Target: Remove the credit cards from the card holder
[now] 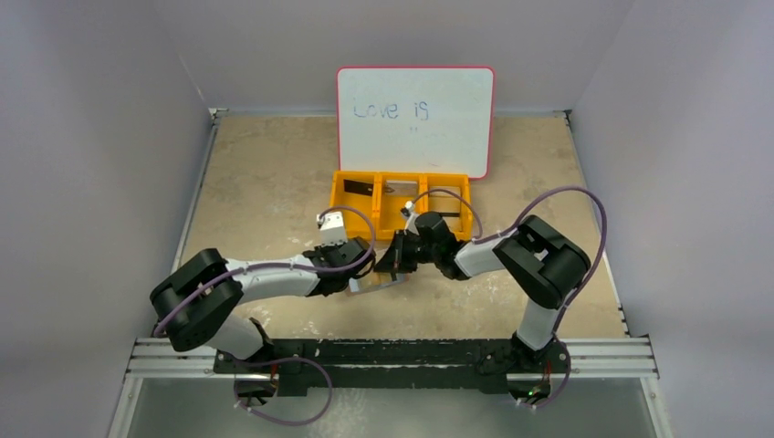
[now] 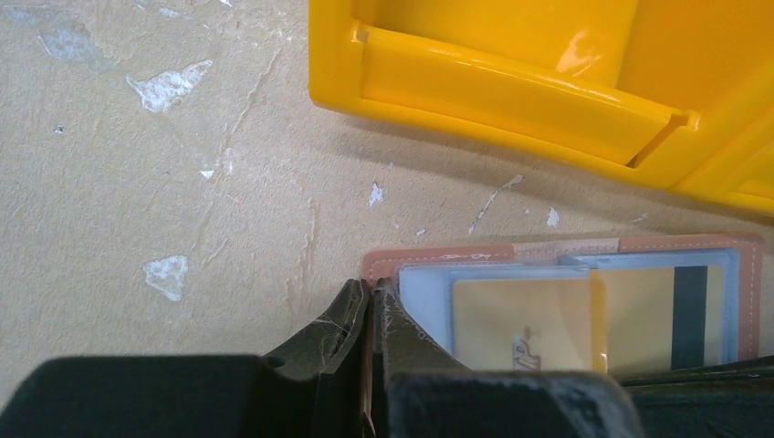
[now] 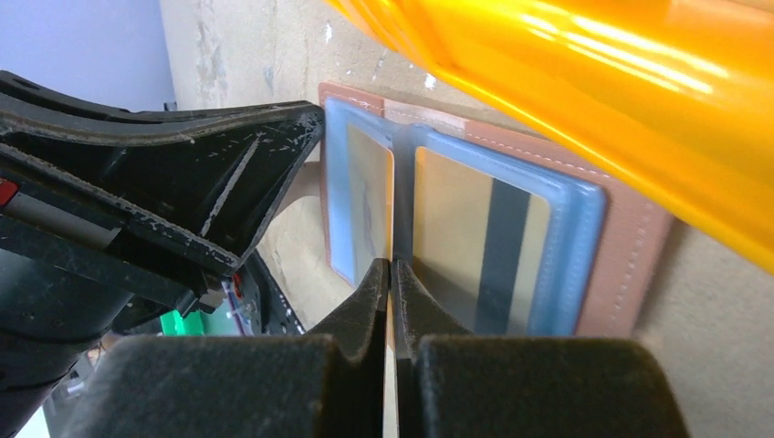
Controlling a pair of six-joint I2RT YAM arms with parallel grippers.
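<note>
Red-framed white rectangular whiteboard [image 1: 415, 119], upright just behind the orange three-compartment plastic tray [image 1: 402, 196]: handwritten "Love is" in blue marker. Fainter marks beneath it are illegible. Beige plastic card [image 2: 529, 319], in front of the tray: small dark print, unreadable.

card holder [image 2: 438, 258] pinkish-brown, pale stitching | pockets [image 2: 424, 287] glossy pale blue-grey | plain card [image 2: 525, 319] beige-yellow, small dark scribble | striped card [image 2: 639, 315] beige, one dark stripe | tray [image 2: 511, 91] orange-yellow | bench [image 2: 137, 201] sandy beige, white scuff flecks | whiteboard [image 1: 415, 119] white, red border, blue writing | left fingers [image 2: 329, 347] dark olive-black | right fingers [image 3: 365, 301] black, white scratches
</note>
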